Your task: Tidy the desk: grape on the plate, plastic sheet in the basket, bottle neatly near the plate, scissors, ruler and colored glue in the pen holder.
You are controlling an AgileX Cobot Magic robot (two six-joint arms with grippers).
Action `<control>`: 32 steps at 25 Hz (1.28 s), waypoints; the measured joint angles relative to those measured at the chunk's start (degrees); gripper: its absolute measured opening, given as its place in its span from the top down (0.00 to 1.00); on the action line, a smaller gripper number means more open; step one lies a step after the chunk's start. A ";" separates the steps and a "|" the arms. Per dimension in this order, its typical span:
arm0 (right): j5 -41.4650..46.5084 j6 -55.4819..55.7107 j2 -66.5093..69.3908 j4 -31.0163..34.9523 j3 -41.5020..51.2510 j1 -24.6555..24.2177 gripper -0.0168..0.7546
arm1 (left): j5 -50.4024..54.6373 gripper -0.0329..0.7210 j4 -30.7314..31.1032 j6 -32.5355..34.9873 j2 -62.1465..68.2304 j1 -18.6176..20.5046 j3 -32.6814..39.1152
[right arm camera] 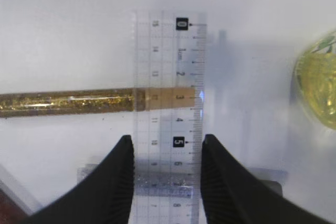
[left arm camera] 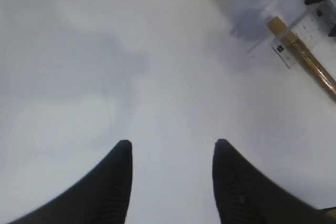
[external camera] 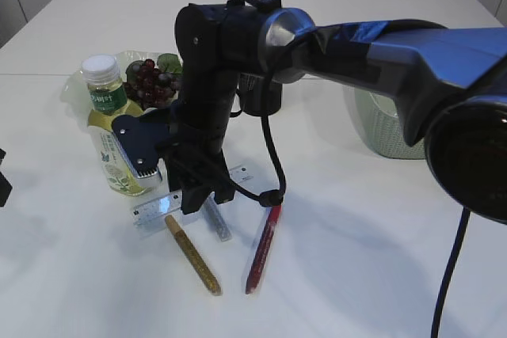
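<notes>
A clear ruler (right arm camera: 168, 77) is held just above the white table across a gold glitter glue (right arm camera: 68, 102) and a silver glue (right arm camera: 262, 174). My right gripper (right arm camera: 165, 145) stands straight down over it, one fingertip against each long edge, shut on the ruler. In the exterior view that gripper (external camera: 194, 195) is low at the ruler (external camera: 150, 210), with the gold glue (external camera: 192, 255) and a red glue (external camera: 264, 248) in front. The bottle (external camera: 111, 128) stands beside the plate (external camera: 78, 85), which holds the grape (external camera: 150, 83). My left gripper (left arm camera: 170, 145) hangs open over bare table. Scissors and plastic sheet are out of view.
A pale green basket (external camera: 380, 128) stands at the right behind the arm. A dark pen holder (external camera: 260, 96) shows partly behind the right wrist. The bottle's base (right arm camera: 317, 87) is close behind the left end of the ruler.
</notes>
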 joint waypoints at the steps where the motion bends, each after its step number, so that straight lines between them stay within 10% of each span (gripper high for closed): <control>1: 0.12 0.00 0.00 0.74 -0.43 -0.39 0.58 | 0.00 0.48 0.00 0.00 0.00 0.00 0.00; 18: 0.68 0.07 -8.18 13.30 -1.99 -16.50 0.58 | 0.00 0.48 0.00 0.00 0.00 0.00 0.00; 32: -7.40 -3.72 -8.10 44.12 -1.99 -29.66 0.58 | 1.27 0.48 0.00 0.00 0.00 0.00 0.00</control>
